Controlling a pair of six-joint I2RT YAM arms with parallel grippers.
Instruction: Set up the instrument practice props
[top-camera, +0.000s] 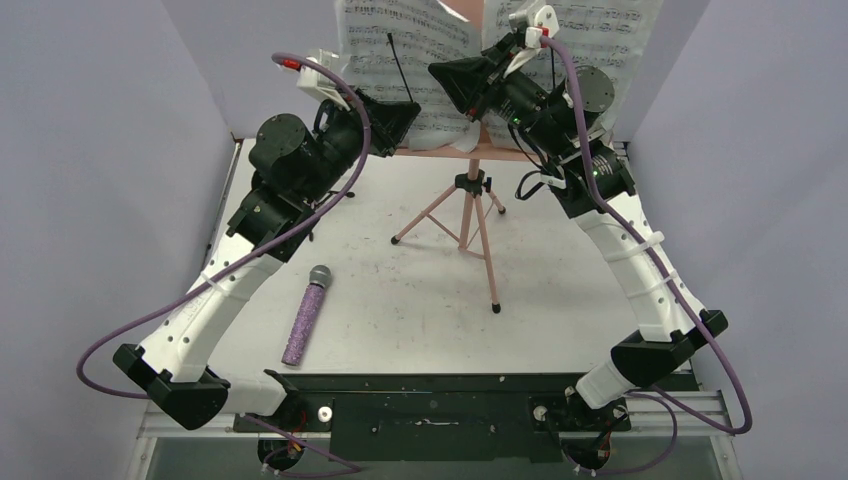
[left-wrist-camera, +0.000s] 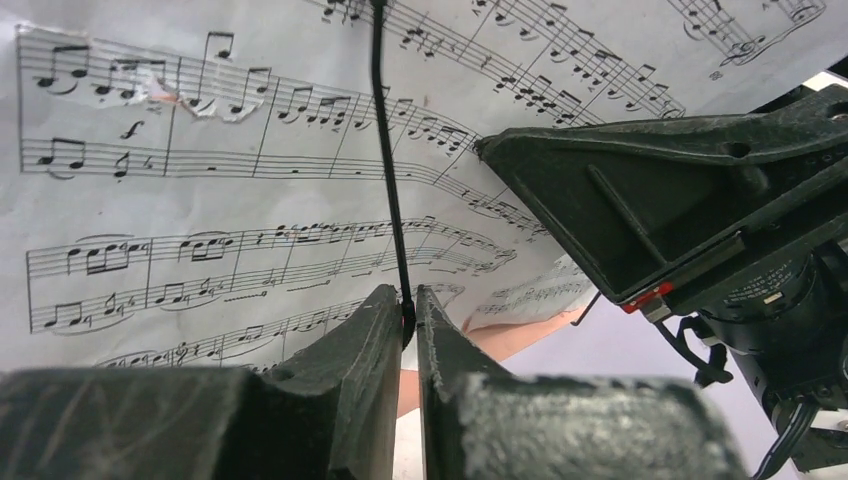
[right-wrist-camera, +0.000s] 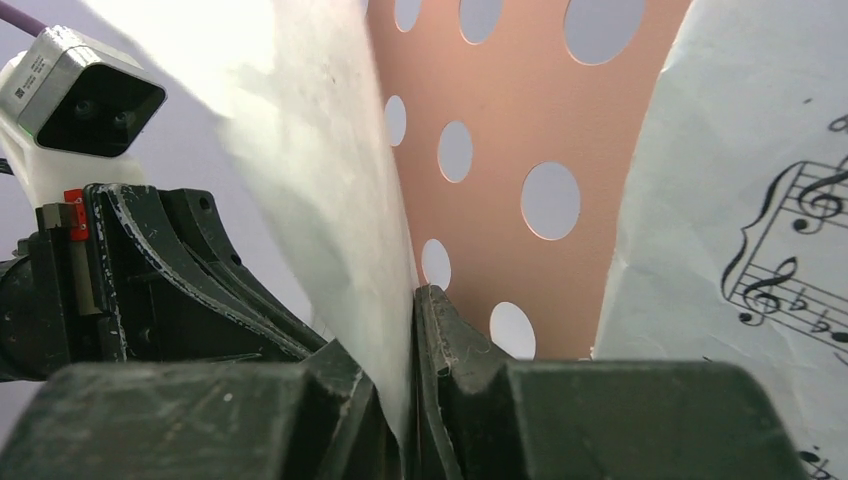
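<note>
Left claw (left-wrist-camera: 408, 300) pinches a thin wire (left-wrist-camera: 385, 150); right claw (right-wrist-camera: 415, 300) pinches a page (right-wrist-camera: 330, 180) by the stand (right-wrist-camera: 500, 120). The mic (top-camera: 306, 315) lies well below the left claw, nearer it, its axis running toward the bases.

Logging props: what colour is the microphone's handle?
Glittery purple microphone handle; clearest in top external view.

The white sheet-music pages (left-wrist-camera: 200, 200) are thin matt paper, slightly creased; the pink perforated music stand (right-wrist-camera: 495, 110) is smooth and matt. A thin black wire (left-wrist-camera: 385, 150) on that stand looks smooth. The black plastic fingers (left-wrist-camera: 345, 350) look rough and scuffed. Below the stand, the purple microphone (top-camera: 303, 325) glitters on the scuffed matt white tabletop (top-camera: 560, 270).
</note>
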